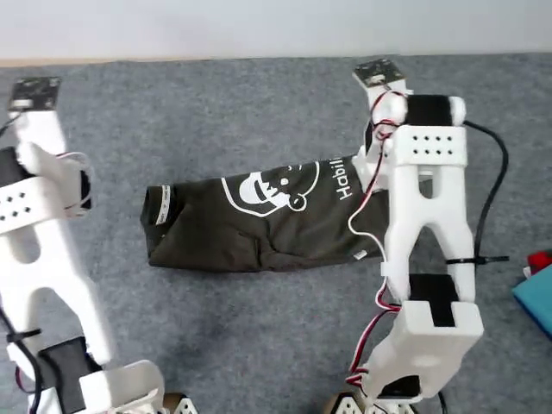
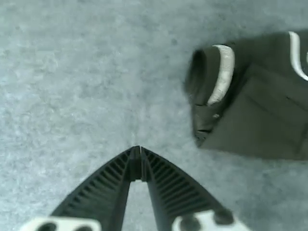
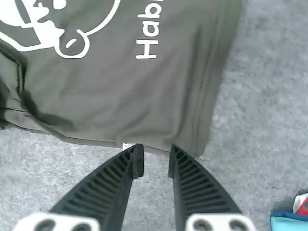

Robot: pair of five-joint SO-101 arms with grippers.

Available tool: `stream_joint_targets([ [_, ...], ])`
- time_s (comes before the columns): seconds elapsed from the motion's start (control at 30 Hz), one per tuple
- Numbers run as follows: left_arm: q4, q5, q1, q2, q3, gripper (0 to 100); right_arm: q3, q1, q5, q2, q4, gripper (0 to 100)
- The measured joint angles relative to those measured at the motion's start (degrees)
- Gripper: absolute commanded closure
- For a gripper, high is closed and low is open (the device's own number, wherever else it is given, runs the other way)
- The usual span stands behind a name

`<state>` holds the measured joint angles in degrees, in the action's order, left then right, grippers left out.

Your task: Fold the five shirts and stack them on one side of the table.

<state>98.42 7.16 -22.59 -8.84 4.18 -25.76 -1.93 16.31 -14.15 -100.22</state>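
**Soft, limp cloth: best taken at the doubled hem corner**

A dark olive shirt (image 1: 259, 224) lies in the middle of the grey table (image 1: 259, 103). It is narrowed into a long band, with the collar (image 1: 159, 207) to the left and the hem (image 3: 207, 96) to the right.

The right gripper (image 3: 154, 156) hangs over the near right corner of the band. Its fingers are a little apart, with the tips just at the cloth's near edge and nothing between them. The left gripper (image 2: 136, 159) is pressed together and empty, over bare table to the left of the collar and apart from it.

The shirt looks light and floppy, so it will likely sag and drape from any single hold. Its stacked layers may slide over one another unless they are pinched together. On the fuzzy table surface, one finger probably has to dig under the edge to catch every layer.

The right hem corner seems the most sensible grip, with the thicker collar end as the counter-hold for the left arm. A blue and red object (image 1: 536, 285) sits at the right edge of the table, near enough that dragged cloth could snag it.
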Motion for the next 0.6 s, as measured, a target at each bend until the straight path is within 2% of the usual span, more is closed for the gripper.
stream_joint_targets([
  [0.17,0.26,-2.73,8.09,-6.07,-0.7,100,0.0,2.46,-1.41,0.0,-0.09,89.7],
  [0.3,0.26,-2.9,13.54,-9.67,-6.59,100,0.0,2.55,-3.78,-0.26,-0.09,79.8],
  [0.47,0.09,-2.73,14.59,-13.98,-13.27,100,0.0,2.29,-9.85,-5.36,0.26,75.9],
  [0.6,-0.18,-0.79,14.68,-16.26,-17.05,100,0.0,2.46,-11.08,-10.64,2.02,75.8],
])
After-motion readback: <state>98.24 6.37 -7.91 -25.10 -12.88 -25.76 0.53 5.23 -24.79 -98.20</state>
